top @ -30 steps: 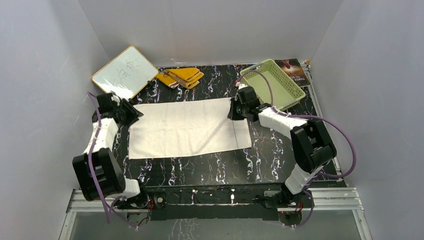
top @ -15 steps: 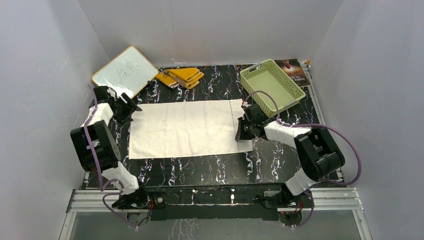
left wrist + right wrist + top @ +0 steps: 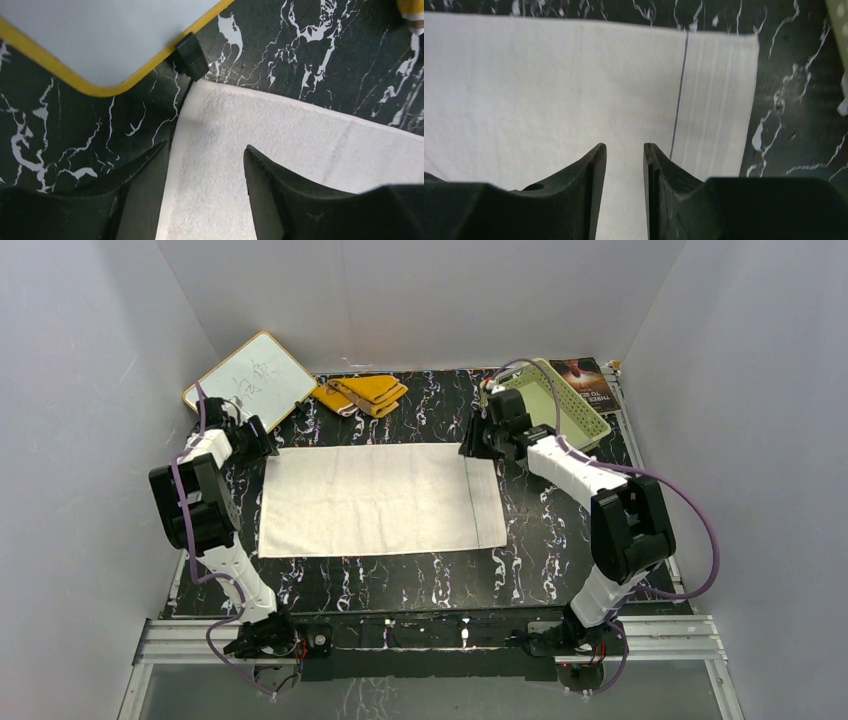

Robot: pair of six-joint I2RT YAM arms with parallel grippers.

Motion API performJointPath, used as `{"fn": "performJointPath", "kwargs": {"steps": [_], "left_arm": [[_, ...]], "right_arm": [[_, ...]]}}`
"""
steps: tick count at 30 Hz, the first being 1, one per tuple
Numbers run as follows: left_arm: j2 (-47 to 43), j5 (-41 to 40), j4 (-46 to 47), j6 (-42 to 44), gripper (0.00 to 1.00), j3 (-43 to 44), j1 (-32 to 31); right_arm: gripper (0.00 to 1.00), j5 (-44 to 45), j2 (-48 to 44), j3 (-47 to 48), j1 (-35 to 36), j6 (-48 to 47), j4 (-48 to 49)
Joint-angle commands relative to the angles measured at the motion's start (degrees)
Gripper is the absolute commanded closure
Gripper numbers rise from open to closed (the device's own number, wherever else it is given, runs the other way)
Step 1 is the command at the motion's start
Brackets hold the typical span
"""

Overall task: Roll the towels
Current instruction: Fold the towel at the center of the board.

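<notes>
At left, beside whiteboard (image 3: 250,380): left gripper (image 3: 205,147), fingers apart, straddling far corner of cream towel (image 3: 375,498), seemingly to pinch it. Across centre of table (image 3: 400,570), cream towel spread flat, not yet rolled. Behind it, yellow towel (image 3: 362,393), folded, waiting. At right, right gripper (image 3: 624,146) hovering over opposite far corner, fingers slightly apart, gripping nothing.

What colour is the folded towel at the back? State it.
Mustard yellow towel, clearest in the top view.

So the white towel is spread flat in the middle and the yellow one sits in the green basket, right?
Not quite: the top view shows the yellow towel lying folded on the table beside the whiteboard, outside the green basket. The white towel is spread flat.
</notes>
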Motion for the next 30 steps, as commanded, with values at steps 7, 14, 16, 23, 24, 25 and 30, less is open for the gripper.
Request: {"fn": "performJointPath", "kwargs": {"steps": [7, 14, 16, 23, 24, 25, 30], "left_arm": [[0.1, -17.1, 6.1, 8.5, 0.45, -0.4, -4.8], [1.2, -19.2, 10.4, 9.1, 0.45, -4.4, -5.6], [1.9, -19.8, 10.5, 10.0, 0.45, -4.6, -6.2], [1.4, -17.3, 14.0, 9.0, 0.4, -7.1, -6.5], [0.7, -16.6, 14.6, 8.9, 0.38, -7.6, -6.5], [0.1, -15.8, 15.3, 8.7, 0.37, -8.0, -6.4], [-2.7, -13.4, 18.8, 7.0, 0.34, -10.1, -6.4]], "right_arm": [[0.68, -1.6, 2.1, 8.9, -1.3, -2.0, 2.1], [0.68, -1.8, 0.2, 6.0, -2.1, -3.0, 2.0], [0.68, -2.0, 0.3, 6.3, -2.3, -3.3, 1.9], [0.68, -2.4, 1.1, 8.1, -2.7, -3.8, 1.9], [0.68, -2.4, 1.0, 8.1, -2.7, -3.8, 2.0], [0.68, -2.4, 0.9, 8.1, -2.7, -3.7, 2.1], [0.68, -3.1, 0.5, 7.6, -2.7, -3.5, 2.3]]}}
